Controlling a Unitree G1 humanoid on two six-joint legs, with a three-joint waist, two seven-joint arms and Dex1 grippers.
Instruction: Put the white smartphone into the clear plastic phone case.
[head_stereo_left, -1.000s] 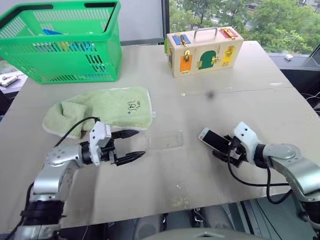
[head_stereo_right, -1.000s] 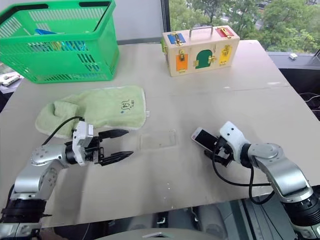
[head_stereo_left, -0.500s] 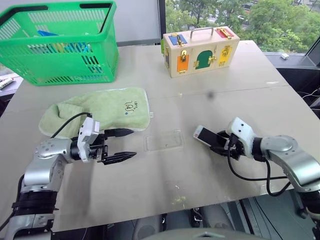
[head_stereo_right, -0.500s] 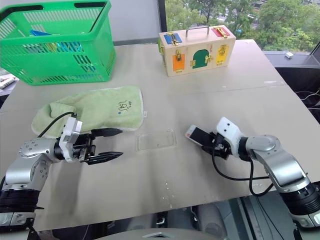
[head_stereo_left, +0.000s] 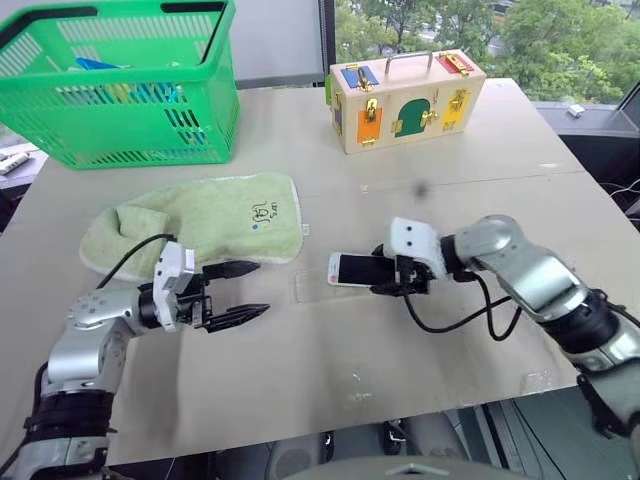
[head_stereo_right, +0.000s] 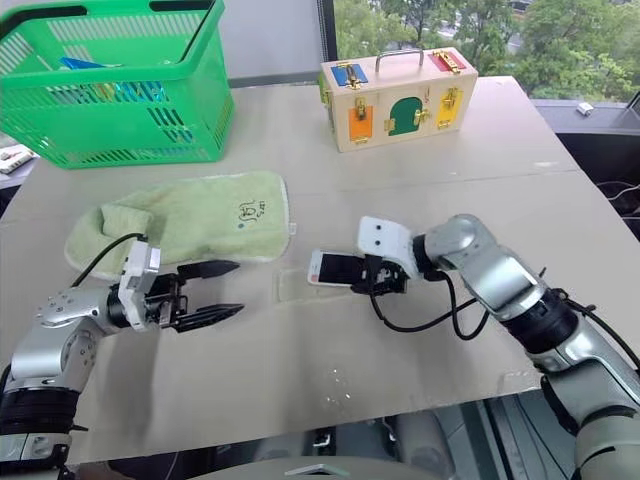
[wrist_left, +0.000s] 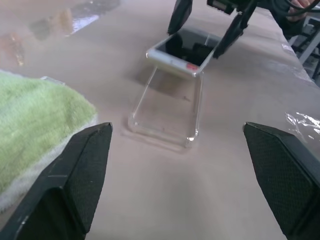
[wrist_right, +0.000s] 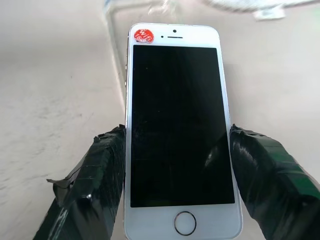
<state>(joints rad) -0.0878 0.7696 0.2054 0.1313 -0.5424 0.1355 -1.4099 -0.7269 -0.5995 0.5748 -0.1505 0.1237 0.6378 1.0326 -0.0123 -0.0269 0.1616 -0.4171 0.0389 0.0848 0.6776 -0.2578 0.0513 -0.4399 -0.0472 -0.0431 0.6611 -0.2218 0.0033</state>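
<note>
- The green plastic shopping basket (head_stereo_left: 120, 85) is standing at the far left corner of the beige tabletop (head_stereo_left: 330, 370), with a few items lying inside it
- The pale green terry towel (head_stereo_left: 200, 225) is lying flat in front of the basket, one end bunched up
- The left gripper (head_stereo_left: 240, 293) is hovering just in front of the towel's near edge with its two black fingers spread wide and nothing between them, pointing toward the case
- The clear plastic phone case (wrist_left: 167, 114), a thin see-through rectangular shell with glinting edges, is lying flat on the table between the two grippers, apart from the left fingertips
- The white smartphone (head_stereo_left: 352, 269), flat with a black screen and a small red sticker at its top end, is being held above the case's right end, its free end reaching out over the case
- The right gripper (head_stereo_left: 398, 276) is clamping the phone's long edges near the home-button end, one black finger (wrist_right: 95, 170) pressing on each side
- The wooden latch box (head_stereo_left: 408, 100) with coloured doors and a metal handle is sitting at the far side of the table, well apart from the phone
</note>
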